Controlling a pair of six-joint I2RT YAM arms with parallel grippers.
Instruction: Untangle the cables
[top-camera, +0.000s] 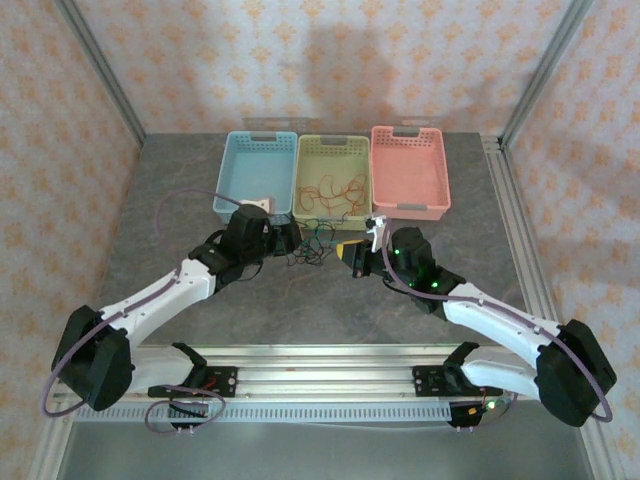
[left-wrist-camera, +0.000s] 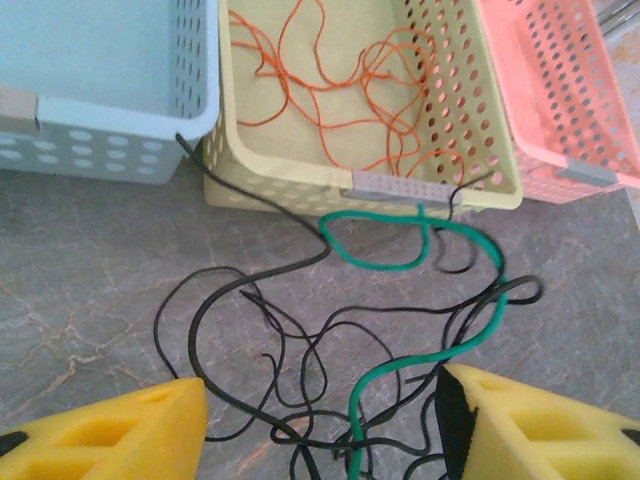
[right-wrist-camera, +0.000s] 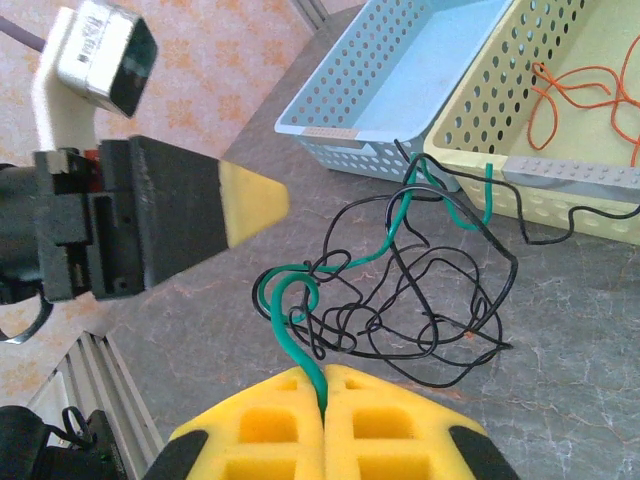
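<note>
My right claw (right-wrist-camera: 325, 375) is pinched fully closed on one end of a thin green wire (left-wrist-camera: 375, 266). The strand comes out from between the two yellow foam-padded fingers (right-wrist-camera: 270, 430), which are pressed flat together. From there the green wire curls into a small loop and runs on through a loose snarl of thin black wires (right-wrist-camera: 400, 300). That knot sits on the grey marbled bench (top-camera: 180, 200), just in front of the pale yellow perforated plastic basket (top-camera: 335, 140).

My left claw (left-wrist-camera: 320, 430) stands partly open and has hold of nothing. On its wrist camera the yellow fingers sit apart at the bottom corners of the picture. Part of the black tangle and the lower run of the green wire lie on the bench in the gap between them. From above, the two claws face each other across the knot, left claw (top-camera: 285, 240) on one side and right claw (top-camera: 352, 255) on the other.

A separate bunch of thin orange wires (left-wrist-camera: 320, 85) lies spread over the floor of the yellow basket. A light blue perforated basket (top-camera: 225, 170) stands to that basket's left and a salmon-pink one (top-camera: 410, 210) to its right, all three in a row. One black strand trails up toward the corner between the blue and yellow baskets. I cannot tell whether it touches either.
</note>
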